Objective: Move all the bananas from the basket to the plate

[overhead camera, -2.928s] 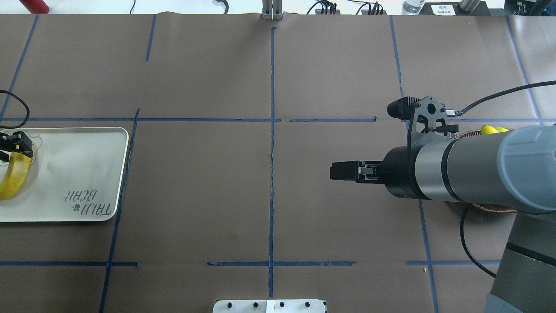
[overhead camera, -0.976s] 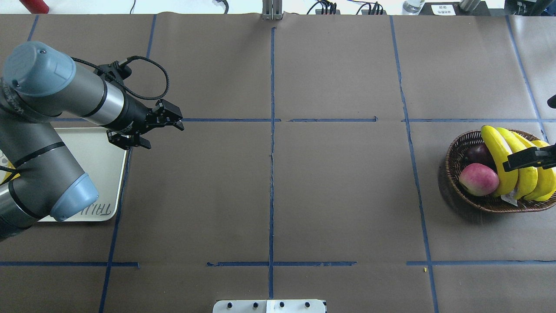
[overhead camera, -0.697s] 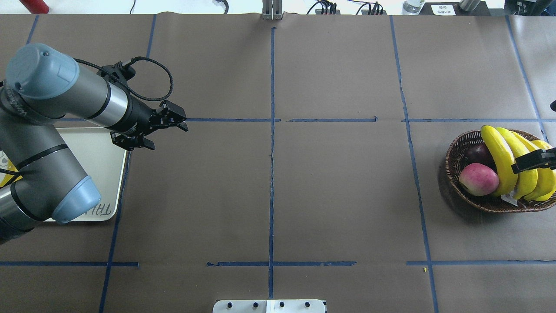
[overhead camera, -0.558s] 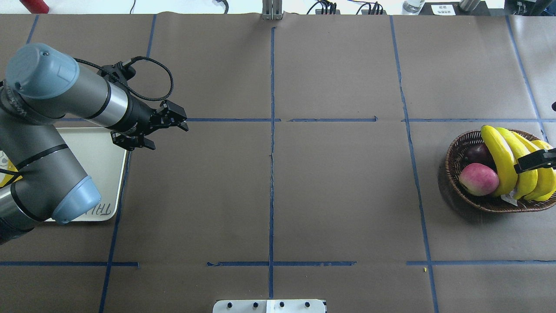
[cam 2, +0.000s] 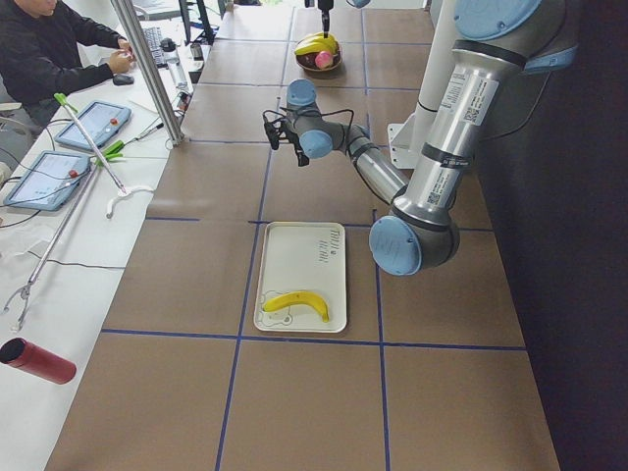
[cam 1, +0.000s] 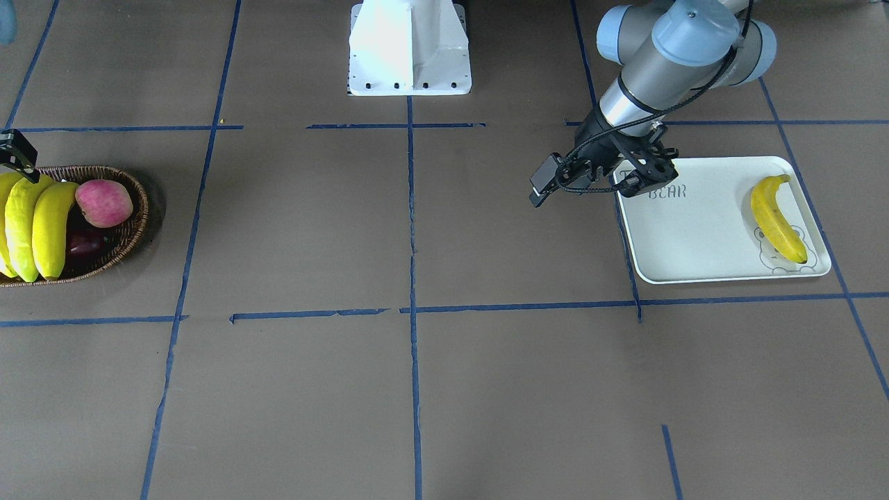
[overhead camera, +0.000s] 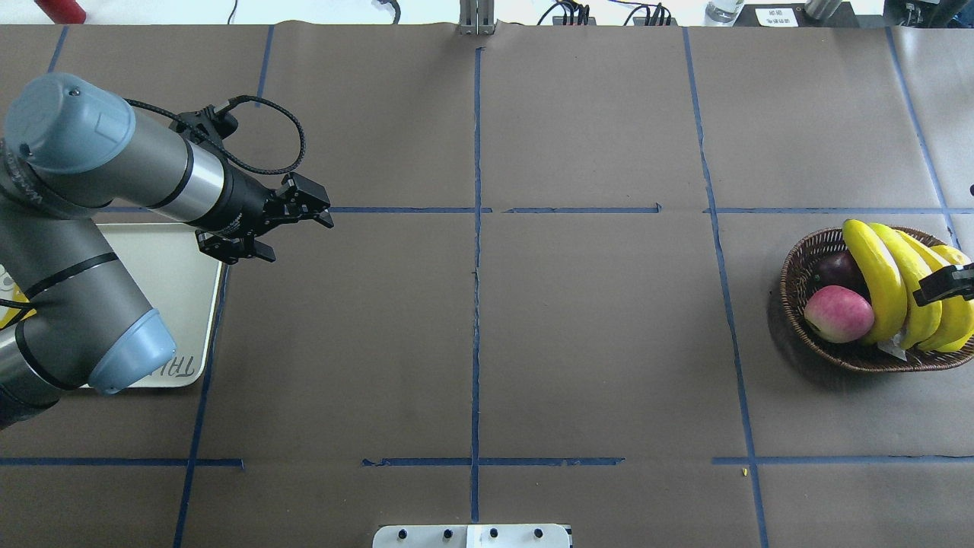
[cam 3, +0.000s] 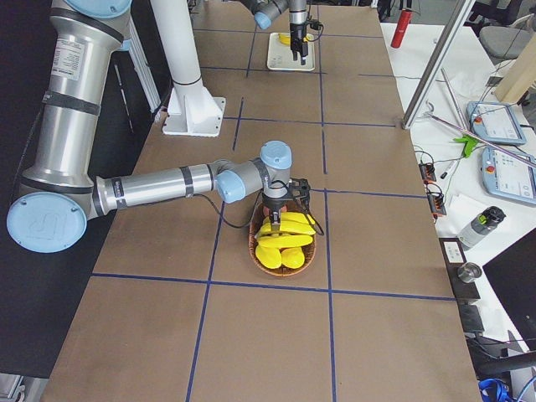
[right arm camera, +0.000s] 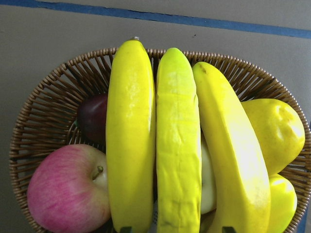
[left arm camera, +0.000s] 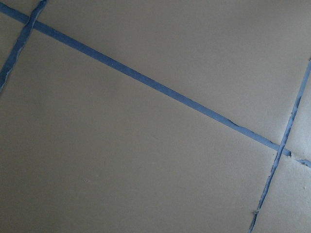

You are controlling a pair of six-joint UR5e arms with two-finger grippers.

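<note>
Three bananas [right arm camera: 177, 145] lie side by side in the wicker basket [overhead camera: 791, 266]; they also show in the overhead view [overhead camera: 886, 281]. My right gripper [right arm camera: 177, 229] hangs just above them, open, with its tips either side of the middle banana; it shows at the overhead view's right edge [overhead camera: 947, 280]. One banana [cam 1: 776, 219] lies on the pale plate [cam 1: 694, 236]. My left gripper [cam 1: 649, 173] is open and empty above bare table beside the plate, toward the table's middle; it also shows in the overhead view [overhead camera: 293, 232].
The basket also holds a pink-red apple [overhead camera: 837, 313], a dark fruit [overhead camera: 837, 268] and short rounder yellow fruit [right arm camera: 274, 131]. Blue tape lines cross the brown table [overhead camera: 593, 327]. The robot's white base [cam 1: 410, 48] stands at the near edge. An operator [cam 2: 49, 49] sits beyond the far side.
The left gripper has let go of the banana on the plate and risen toward the table's middle. The right arm has swung back over the basket and keeps drifting right.
</note>
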